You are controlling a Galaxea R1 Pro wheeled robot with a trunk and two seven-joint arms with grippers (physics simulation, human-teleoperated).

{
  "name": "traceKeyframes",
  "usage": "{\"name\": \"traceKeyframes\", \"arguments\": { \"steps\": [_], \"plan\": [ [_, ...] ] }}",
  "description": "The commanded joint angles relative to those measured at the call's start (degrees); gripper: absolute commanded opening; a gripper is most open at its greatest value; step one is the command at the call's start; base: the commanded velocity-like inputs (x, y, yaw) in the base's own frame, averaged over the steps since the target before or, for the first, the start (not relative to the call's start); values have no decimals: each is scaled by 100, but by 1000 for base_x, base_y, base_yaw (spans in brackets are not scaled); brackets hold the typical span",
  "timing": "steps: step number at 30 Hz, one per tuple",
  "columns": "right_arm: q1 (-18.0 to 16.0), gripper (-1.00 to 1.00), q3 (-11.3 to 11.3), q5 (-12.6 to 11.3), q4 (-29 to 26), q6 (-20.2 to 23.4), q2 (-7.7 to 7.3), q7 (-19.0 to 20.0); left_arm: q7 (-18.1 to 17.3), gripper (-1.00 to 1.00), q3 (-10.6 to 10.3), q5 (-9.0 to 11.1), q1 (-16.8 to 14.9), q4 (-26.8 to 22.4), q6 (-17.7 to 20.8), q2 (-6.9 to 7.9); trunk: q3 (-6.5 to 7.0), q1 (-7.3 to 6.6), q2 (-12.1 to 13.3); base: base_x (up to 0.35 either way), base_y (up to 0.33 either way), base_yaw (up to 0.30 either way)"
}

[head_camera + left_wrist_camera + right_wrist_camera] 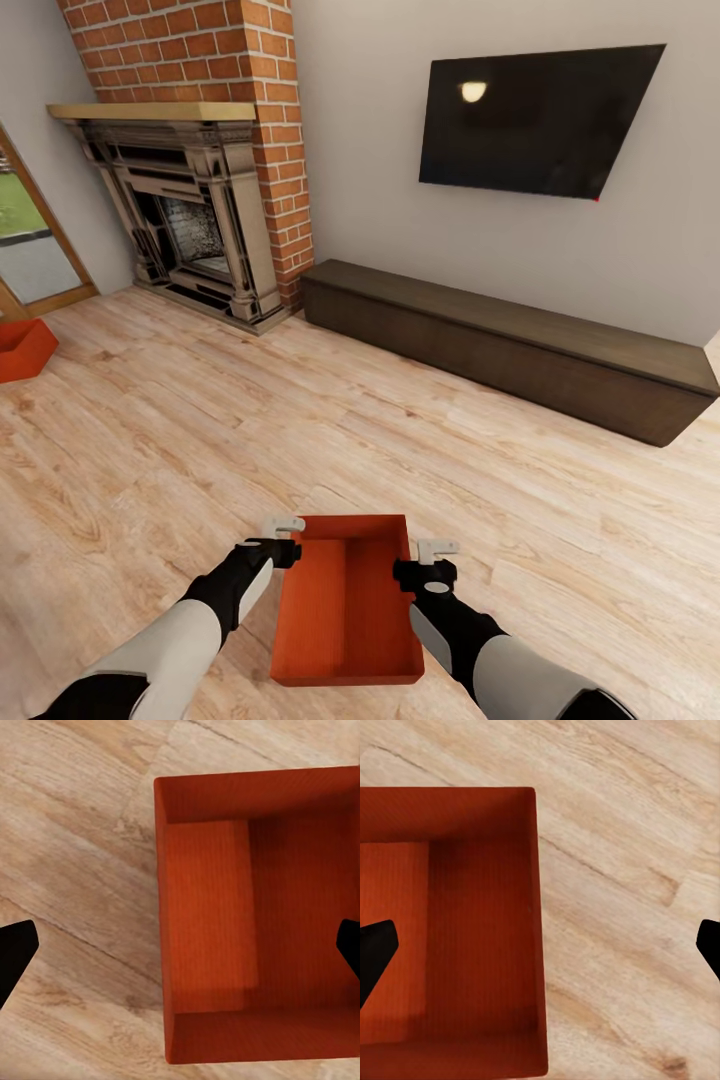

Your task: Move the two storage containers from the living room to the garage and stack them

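Item: storage container (345,610), orange-red, open-topped, lying on the light wood plank floor (300,430) of the living room, directly between the two claws.

Left claw (283,540): jaws spread wide, straddling the container's left wall, gripping nothing.

Right claw (425,562): jaws likewise spread, straddling the right wall, gripping nothing.

Second container (22,348): well apart, far ahead and to the left claw's side, near the glass door (30,240).

Step in hand, as judged: two-claw pickup. Lower both claws evenly so each wall sits deep between its fingers, close together, then lift level to avoid tilting or slipping.
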Motion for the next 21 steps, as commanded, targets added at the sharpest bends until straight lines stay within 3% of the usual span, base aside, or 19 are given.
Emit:
{"name": "traceKeyframes", "arguments": {
  "steps": [1, 6, 10, 13, 21],
  "plan": [
    [-4, 100, 49, -55, -2, -7, -1, -32, 17, 100, 0, -24, -1, -9, 34, 0, -23, 22, -44, 0, 0, 0],
    [-4, 100, 49, -67, 4, 17, -24, -32, 29, 100, 1, -12, -1, 7, 38, 7, -113, 132, -244, 0, 0, 0],
    [-4, 100, 49, -72, 7, 318, -49, -32, 36, 100, 1, -4, -1, 13, 40, -5, -166, 198, -365, 0, 0, 0],
    [-4, 100, 49, -72, 7, 363, -51, -32, 38, 100, 4, -2, -1, 13, 36, -13, -166, 198, -365, 0, 0, 0],
    [-4, 100, 49, -80, 14, 408, -52, -32, 38, 100, 26, -2, -1, 185, 27, -7, -310, 374, -686, 0, 0, 0]
  ]
}}
